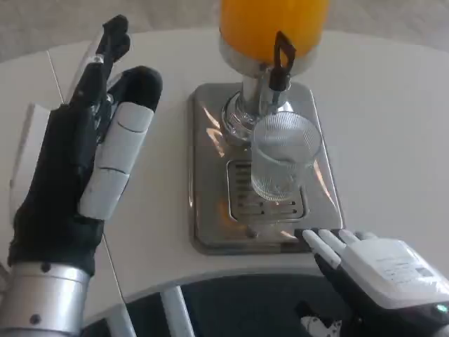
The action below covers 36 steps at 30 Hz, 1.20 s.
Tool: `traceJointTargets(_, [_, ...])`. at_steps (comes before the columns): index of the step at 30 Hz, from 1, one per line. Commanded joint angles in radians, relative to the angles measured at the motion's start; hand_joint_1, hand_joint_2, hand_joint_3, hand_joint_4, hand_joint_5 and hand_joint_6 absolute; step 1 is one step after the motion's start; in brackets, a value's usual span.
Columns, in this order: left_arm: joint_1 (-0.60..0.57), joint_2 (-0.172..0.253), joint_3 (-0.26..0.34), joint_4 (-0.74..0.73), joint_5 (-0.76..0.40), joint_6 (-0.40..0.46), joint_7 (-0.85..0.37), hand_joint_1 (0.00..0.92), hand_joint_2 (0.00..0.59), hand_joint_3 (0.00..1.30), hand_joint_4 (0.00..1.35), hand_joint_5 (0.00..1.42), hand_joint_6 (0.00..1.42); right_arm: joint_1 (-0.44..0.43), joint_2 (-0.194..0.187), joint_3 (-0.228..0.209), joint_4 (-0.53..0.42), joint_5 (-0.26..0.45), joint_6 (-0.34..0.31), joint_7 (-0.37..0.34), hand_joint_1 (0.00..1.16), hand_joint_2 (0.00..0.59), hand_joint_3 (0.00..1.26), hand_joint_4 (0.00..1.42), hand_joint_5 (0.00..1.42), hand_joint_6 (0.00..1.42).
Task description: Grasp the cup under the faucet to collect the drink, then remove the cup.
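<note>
Cup position: the clear ribbed cup [284, 158] is seen upright on the drip grate [265, 200] of the steel dispenser base [207, 175], directly below the black-handled faucet [282, 62] of the orange juice dispenser [273, 24]. It appears empty.

Cup axis: vertical; a grasp from the side is judged suitable.

Right hand: the right hand [372, 263] is seen low at the near right, fingertips [319, 242] extended and slightly parted at the base's near edge, nothing held.

Left hand: the left hand [91, 161] is raised well apart on the left side of the base, fingers straight and spread, nothing held.

Deciding relation: the cup lies ahead of and slightly left of the right fingertips, near but apart. The right hand is judged the nearer.

Task progress: cup not yet grasped; no drink collected.

Risk: the faucet handle overhangs the rim; contact from above is to be avoided.
</note>
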Motion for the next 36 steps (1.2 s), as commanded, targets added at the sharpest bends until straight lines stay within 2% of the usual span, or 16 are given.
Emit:
traceJointTargets(1, [0.015,0.019,0.007,-0.087,-0.05,0.071,-0.045,0.0,0.099,0.08,0.0,0.15,0.16,0.014,0.005,0.004,0.0,-0.002,0.007,0.002,0.33,0.493,0.0,0.0,0.0,0.0])
traceJointTargets(6, [0.025,0.033,-0.057,-0.097,-0.039,0.023,-0.072,0.0,0.102,0.07,0.0,0.12,0.13,0.024,0.005,0.003,-0.001,0.003,0.01,0.002,0.33,0.491,0.0,0.0,0.0,0.0])
traceJointTargets(11, [0.083,0.031,-0.111,-0.097,0.026,0.022,-0.059,0.0,0.104,0.07,0.0,0.12,0.13,0.034,0.007,-0.001,-0.008,0.016,0.007,-0.012,0.33,0.492,0.0,0.0,0.0,0.0])
traceJointTargets(12, [0.095,0.043,-0.114,-0.097,0.045,0.036,-0.056,0.0,0.105,0.07,0.0,0.12,0.13,0.04,0.013,-0.018,-0.016,0.048,0.006,-0.032,0.32,0.492,0.0,0.0,0.0,0.0])
traceJointTargets(14, [0.109,0.064,-0.107,-0.078,0.076,0.041,-0.054,0.0,0.108,0.07,0.0,0.12,0.13,0.058,0.036,-0.076,-0.029,0.16,-0.011,-0.099,0.32,0.492,0.0,0.0,0.0,0.0])
traceJointTargets(18, [0.121,0.092,-0.089,-0.03,0.11,0.014,-0.051,0.0,0.111,0.07,0.0,0.12,0.13,0.057,0.069,-0.207,-0.034,0.417,-0.087,-0.222,0.27,0.493,0.0,0.0,0.0,0.0])
traceJointTargets(19, [0.123,0.097,-0.087,-0.022,0.116,0.007,-0.05,0.0,0.112,0.07,0.0,0.12,0.13,0.041,0.074,-0.241,-0.029,0.488,-0.094,-0.237,0.22,0.497,0.0,0.0,0.0,0.0])
traceJointTargets(22, [0.14,0.107,-0.085,0.0,0.132,-0.011,-0.043,0.0,0.113,0.07,0.0,0.12,0.12,-0.031,0.082,-0.331,-0.035,0.67,-0.07,-0.253,0.21,0.497,0.0,0.0,0.0,0.0])
traceJointTargets(24, [0.162,0.116,-0.086,0.019,0.145,-0.032,-0.041,0.0,0.115,0.07,0.0,0.11,0.12,-0.074,0.075,-0.37,-0.04,0.745,-0.051,-0.255,0.2,0.496,0.0,0.0,0.0,0.0])
traceJointTargets(27, [0.193,0.133,-0.095,0.049,0.173,-0.077,-0.039,0.0,0.116,0.07,0.0,0.11,0.12,-0.14,0.047,-0.397,-0.006,0.818,-0.041,-0.255,0.17,0.504,0.0,0.0,0.0,0.0])
traceJointTargets(31, [0.238,0.164,-0.106,0.091,0.227,-0.158,-0.028,0.0,0.118,0.06,0.0,0.1,0.12,-0.219,0.022,-0.391,0.085,0.866,-0.073,-0.279,0.08,0.482,0.0,0.0,0.0,0.0])
traceJointTargets(36, [0.347,0.253,-0.052,0.17,0.314,-0.35,0.012,0.0,0.118,0.04,0.0,0.06,0.1,-0.332,-0.002,-0.376,0.192,0.908,-0.084,-0.286,0.05,0.494,0.0,0.0,0.0,0.0])
